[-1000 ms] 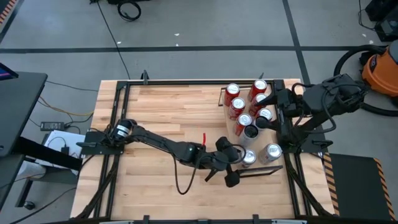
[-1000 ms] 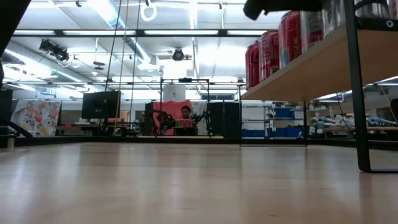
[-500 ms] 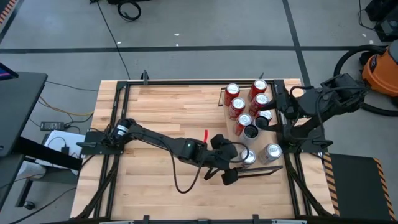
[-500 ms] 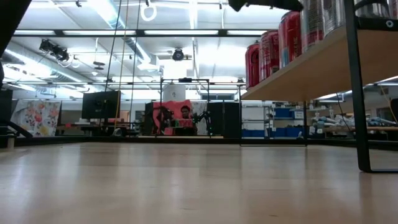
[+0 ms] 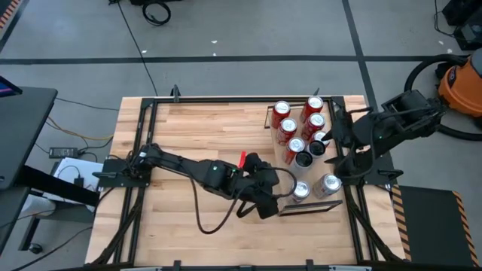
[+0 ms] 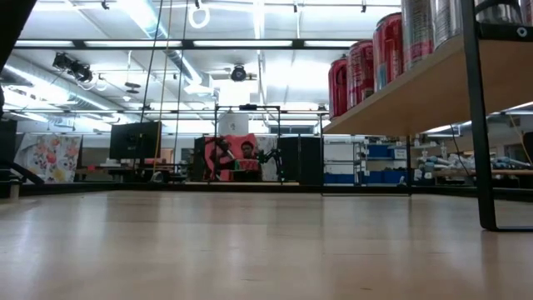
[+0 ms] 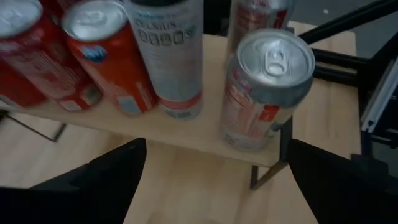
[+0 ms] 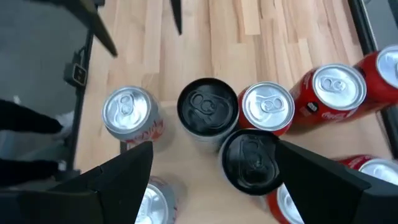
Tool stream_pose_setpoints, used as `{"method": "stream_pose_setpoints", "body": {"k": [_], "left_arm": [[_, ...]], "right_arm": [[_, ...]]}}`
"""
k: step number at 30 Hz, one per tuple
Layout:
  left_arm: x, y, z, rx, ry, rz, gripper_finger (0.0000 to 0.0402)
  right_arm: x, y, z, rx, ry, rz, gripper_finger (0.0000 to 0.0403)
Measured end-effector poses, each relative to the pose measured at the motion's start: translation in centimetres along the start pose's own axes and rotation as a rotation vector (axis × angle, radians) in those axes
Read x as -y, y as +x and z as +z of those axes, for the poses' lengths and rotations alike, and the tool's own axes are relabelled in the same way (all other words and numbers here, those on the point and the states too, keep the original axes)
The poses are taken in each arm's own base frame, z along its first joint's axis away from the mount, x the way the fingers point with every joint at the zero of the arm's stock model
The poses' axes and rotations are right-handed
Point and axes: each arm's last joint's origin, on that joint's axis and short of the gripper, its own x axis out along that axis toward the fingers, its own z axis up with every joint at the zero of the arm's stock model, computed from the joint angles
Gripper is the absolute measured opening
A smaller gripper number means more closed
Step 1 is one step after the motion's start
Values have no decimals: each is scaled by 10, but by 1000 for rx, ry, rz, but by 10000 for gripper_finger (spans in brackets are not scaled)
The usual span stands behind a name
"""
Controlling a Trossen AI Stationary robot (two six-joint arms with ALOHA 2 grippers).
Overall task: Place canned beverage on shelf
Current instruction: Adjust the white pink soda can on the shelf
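The shelf [image 7: 205,142] is a raised light-wood board on dark legs at the table's right, also seen in the low view [image 6: 416,92]. Several cans stand upright on it: red ones [image 5: 287,126], black ones [image 5: 304,159] and two silver ones [image 5: 300,191] [image 5: 329,184]. My left gripper [image 5: 258,211] hangs open and empty to the left of the shelf, facing the silver can with red print [image 7: 264,93] at the shelf's near edge. My right gripper [image 8: 211,186] is open above the can tops, over a black can [image 8: 249,158], clear of them.
Black metal rails [image 5: 143,143] frame the plank tabletop, and a rail runs beside the shelf [image 5: 354,218]. Bare tabletop [image 5: 196,128] lies left of the shelf. In the low view a person [image 6: 248,158] shows far off in the room behind.
My left gripper, open throughout, has drawn back from the silver can toward the table's left and risen, leaving the top of the low view. The can has stayed on the shelf. My right gripper has tipped further down over the cans.
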Motion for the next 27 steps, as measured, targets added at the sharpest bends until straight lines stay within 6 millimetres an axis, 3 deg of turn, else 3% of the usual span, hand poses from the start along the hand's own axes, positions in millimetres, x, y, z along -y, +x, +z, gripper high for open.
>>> {"method": "stream_pose_setpoints", "body": {"k": [11, 27], "left_arm": [[-7, -24, 15, 69, -29, -1, 398], [-40, -87, 41, 212, -131, 14, 398]], "right_arm": [[1, 33, 10, -112, -134, -59, 348], [13, 43, 13, -157, -127, -75, 348]]}}
